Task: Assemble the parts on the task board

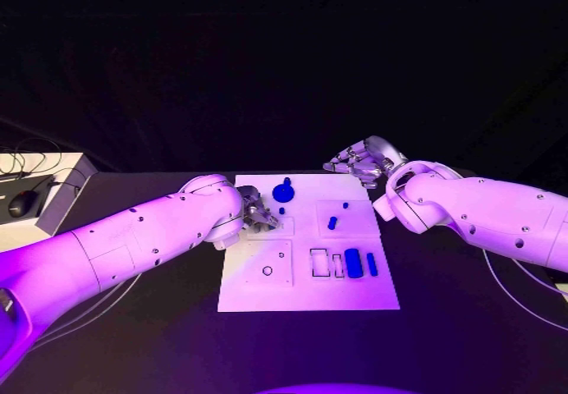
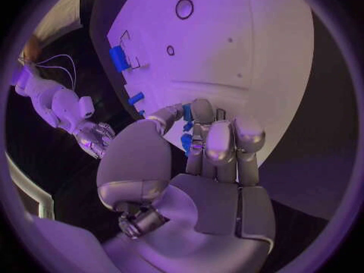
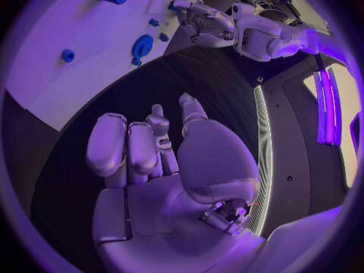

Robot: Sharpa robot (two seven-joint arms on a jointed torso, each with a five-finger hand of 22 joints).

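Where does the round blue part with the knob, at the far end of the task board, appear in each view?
Head view: round blue part at the task board's far edge, beside the left hand.
Left wrist view: cannot tell; fingers hide that spot.
Right wrist view: round blue part near the board's edge.
Shared landmark: left hand.

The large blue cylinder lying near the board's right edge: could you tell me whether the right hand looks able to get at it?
Probably yes. The right hand hovers off the board's far right corner, holding nothing, and the blue cylinder lies uncovered on that side. The left hand is busy on the other side.
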